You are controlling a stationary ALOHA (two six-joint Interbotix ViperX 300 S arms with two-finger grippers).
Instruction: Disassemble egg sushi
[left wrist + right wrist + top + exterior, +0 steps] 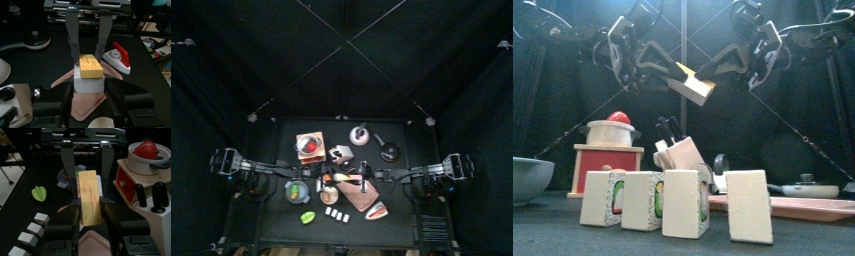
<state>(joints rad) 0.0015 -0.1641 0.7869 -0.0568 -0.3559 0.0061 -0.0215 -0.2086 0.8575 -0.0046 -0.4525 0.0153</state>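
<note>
Yellow egg sushi [691, 83] hangs midair; left gripper [89, 75] and right gripper [89, 203] both clamp it.

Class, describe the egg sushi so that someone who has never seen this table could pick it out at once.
Start at the two grippers, left and right, meeting in the air above the black table. Between them hangs the egg sushi: a yellow egg slab on a white rice block. It alone is held aloft; the four white blocks stand on the table.
</note>
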